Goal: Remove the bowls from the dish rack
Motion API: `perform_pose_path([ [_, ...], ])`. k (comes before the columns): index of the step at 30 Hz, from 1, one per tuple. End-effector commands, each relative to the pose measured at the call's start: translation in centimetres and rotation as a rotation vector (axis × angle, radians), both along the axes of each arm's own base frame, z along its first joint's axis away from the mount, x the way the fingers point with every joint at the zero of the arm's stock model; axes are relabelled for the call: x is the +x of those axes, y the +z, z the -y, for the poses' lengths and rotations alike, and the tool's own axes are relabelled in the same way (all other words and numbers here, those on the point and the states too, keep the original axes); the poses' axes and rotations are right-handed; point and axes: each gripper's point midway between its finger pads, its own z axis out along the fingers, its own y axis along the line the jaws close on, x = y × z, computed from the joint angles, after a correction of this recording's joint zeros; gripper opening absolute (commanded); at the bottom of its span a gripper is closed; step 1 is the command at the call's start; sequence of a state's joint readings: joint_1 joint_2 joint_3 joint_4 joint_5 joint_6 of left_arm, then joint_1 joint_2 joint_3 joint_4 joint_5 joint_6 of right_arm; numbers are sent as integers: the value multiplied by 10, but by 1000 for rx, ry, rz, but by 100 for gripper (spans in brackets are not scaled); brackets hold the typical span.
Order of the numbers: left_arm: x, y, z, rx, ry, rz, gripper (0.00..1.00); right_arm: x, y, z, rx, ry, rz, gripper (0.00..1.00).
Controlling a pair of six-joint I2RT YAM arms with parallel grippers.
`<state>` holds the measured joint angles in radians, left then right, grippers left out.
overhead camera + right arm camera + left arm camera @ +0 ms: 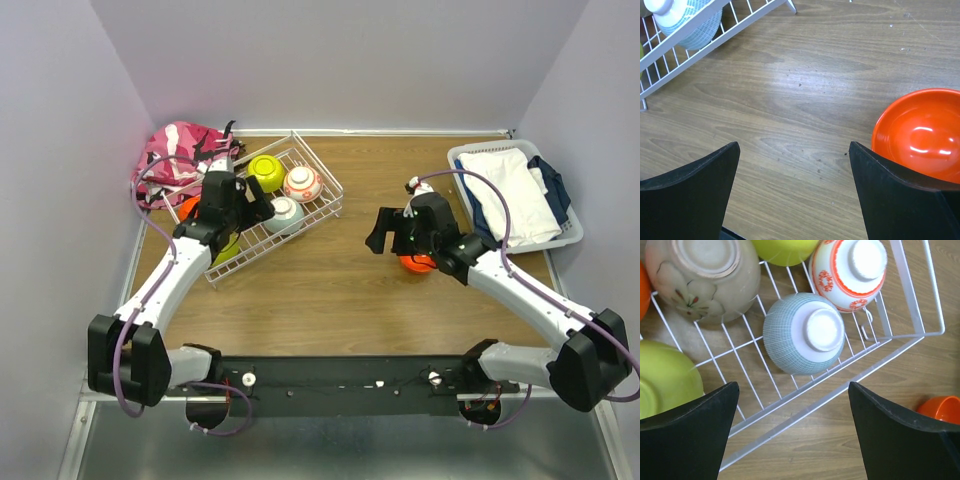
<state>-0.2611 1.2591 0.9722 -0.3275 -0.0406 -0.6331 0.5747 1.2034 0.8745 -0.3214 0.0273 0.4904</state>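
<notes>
The white wire dish rack [318, 208] sits at the back left. In it, upside down, are a pale teal bowl [802, 335], a white bowl with red pattern [850, 270], a tan bowl [705, 275] and two lime-green bowls [785, 250] [665, 380]. An orange bowl [186, 207] shows at the rack's left edge. My left gripper [792, 390] is open and empty above the rack's near rim, just short of the teal bowl. My right gripper [794, 147] is open and empty over bare table. A second orange bowl [920, 135] stands upright beside its right finger.
A pink camouflage bag [180, 155] lies behind the rack in the back left corner. A white plastic basket [570, 235] of clothes stands at the back right. Walls close in the table on the left, back and right.
</notes>
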Motion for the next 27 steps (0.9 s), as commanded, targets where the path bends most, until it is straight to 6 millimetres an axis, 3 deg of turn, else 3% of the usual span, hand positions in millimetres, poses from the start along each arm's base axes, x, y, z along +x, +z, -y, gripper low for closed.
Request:
perform_pose_path([
  [1, -4, -9, 2, -163, 13, 4, 99, -5, -1, 0, 12, 0, -2, 98],
  [7, 6, -25, 5, -389, 43, -12, 99, -6, -2, 0, 21, -5, -2, 98],
  [14, 29, -30, 13, -493, 75, 3, 99, -10, -7, 0, 35, 1, -13, 98],
  [19, 39, -44, 12, -510, 120, -36, 99, -10, -11, -1, 30, 1, -19, 98],
  [27, 37, -74, 13, -484, 132, -128, 99, -10, -17, -1, 26, 4, -26, 98],
])
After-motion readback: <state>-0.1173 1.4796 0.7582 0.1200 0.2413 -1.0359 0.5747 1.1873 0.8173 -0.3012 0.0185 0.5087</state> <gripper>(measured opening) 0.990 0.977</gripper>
